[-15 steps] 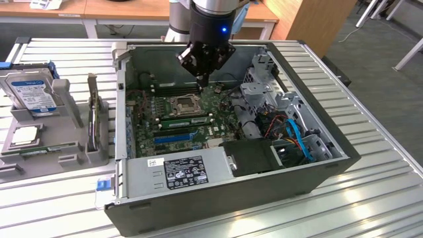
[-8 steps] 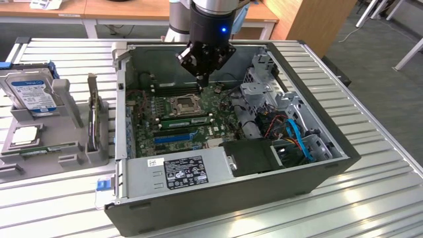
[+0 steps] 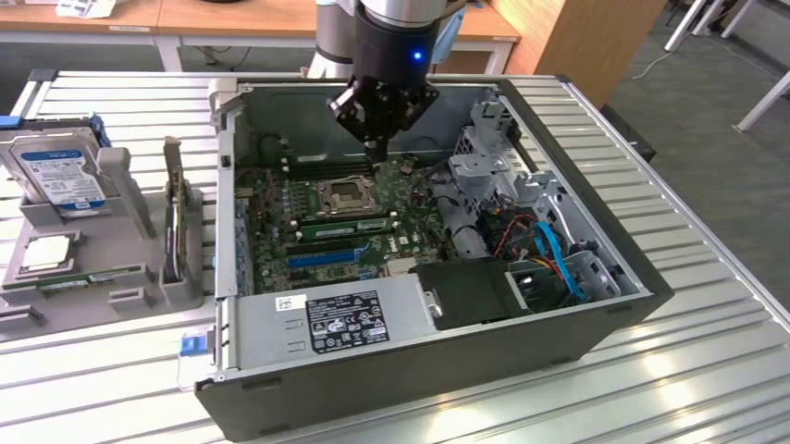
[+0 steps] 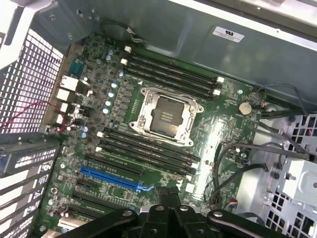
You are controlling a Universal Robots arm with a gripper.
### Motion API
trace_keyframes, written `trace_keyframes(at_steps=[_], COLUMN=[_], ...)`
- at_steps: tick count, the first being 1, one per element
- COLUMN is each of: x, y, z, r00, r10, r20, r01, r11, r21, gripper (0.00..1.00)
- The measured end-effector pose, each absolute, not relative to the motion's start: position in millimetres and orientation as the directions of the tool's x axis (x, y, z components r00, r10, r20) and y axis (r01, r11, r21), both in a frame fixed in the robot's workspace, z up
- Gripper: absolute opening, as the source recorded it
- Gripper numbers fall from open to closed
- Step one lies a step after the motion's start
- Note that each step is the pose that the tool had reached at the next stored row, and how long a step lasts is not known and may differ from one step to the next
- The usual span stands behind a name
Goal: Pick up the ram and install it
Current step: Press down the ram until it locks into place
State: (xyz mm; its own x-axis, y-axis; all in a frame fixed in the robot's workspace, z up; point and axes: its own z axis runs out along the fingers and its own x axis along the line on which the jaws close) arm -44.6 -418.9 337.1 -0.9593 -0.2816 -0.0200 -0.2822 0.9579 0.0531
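I count one open computer case (image 3: 370,370) on the tabletop (image 3: 691,277), one hard drive (image 3: 55,176) beside the case, one CPU socket (image 4: 166,115) inside it, eight black memory slots (image 4: 171,74) flanking that socket, and one blue expansion slot (image 4: 114,179).

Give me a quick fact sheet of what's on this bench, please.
machine: gripper hanging over the open computer case
below it: motherboard with long black memory slots
ram: green stick, apparently lying in the grey holder on the exterior view's left
also there: blue-labelled hard drive, standing in the same holder
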Motion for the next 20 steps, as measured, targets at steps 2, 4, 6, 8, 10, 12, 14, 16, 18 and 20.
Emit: trace_keyframes(at_steps=[2, 4, 6, 8, 10, 12, 14, 16, 18, 20], x=[-44.5, -44.6, -44.6, -44.5, -44.5, -44.6, -44.6, -44.7, -44.7, -44.7], y=[-418.9, -418.9, -419.0, -418.9, -418.9, -418.9, -418.9, -418.9, -418.9, -418.9], z=[337.2, 337.2, 337.2, 337.1, 337.1, 337.1, 337.1, 337.0, 337.1, 337.0], r00=[-0.96, -0.96, -0.96, -0.964, -0.97, -0.977, -0.982, -0.987, -0.991, -0.994], r10=[-0.281, -0.281, -0.28, -0.265, -0.241, -0.214, -0.186, -0.158, -0.131, -0.106], r20=[-0.012, -0.012, -0.012, -0.011, -0.011, -0.011, -0.011, -0.011, -0.01, -0.009], r01=[-0.281, -0.281, -0.28, -0.266, -0.242, -0.214, -0.187, -0.158, -0.132, -0.106], r11=[0.958, 0.958, 0.958, 0.962, 0.969, 0.975, 0.981, 0.986, 0.99, 0.993], r21=[0.057, 0.058, 0.058, 0.058, 0.058, 0.058, 0.058, 0.058, 0.058, 0.058], gripper=[0.1, 0.1, 0.1, 0.1, 0.1, 0.1, 0.1, 0.1, 0.1, 0.1])
